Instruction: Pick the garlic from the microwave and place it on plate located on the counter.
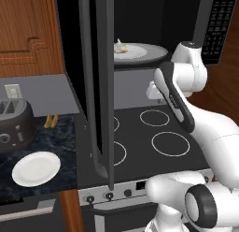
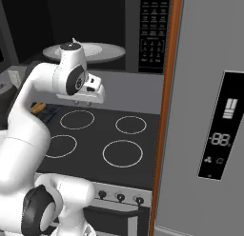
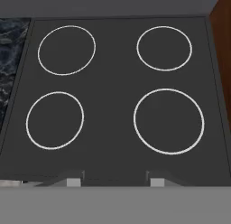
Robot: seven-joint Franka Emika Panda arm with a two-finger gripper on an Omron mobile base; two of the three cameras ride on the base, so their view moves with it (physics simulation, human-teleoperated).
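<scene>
Arm bent, claw (image 3: 115, 178) over stovetop (image 3: 113, 105) (facing down), fingers parted, empty

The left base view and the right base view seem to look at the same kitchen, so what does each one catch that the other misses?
The left base view alone takes in the white plate on the dark marbled counter, the microwave's open door and the garlic on the turntable dish. The right base view alone takes in a grey panel with a dark display. Both share the stovetop with its white rings, the keypad, the turntable dish and the white arm.
</scene>
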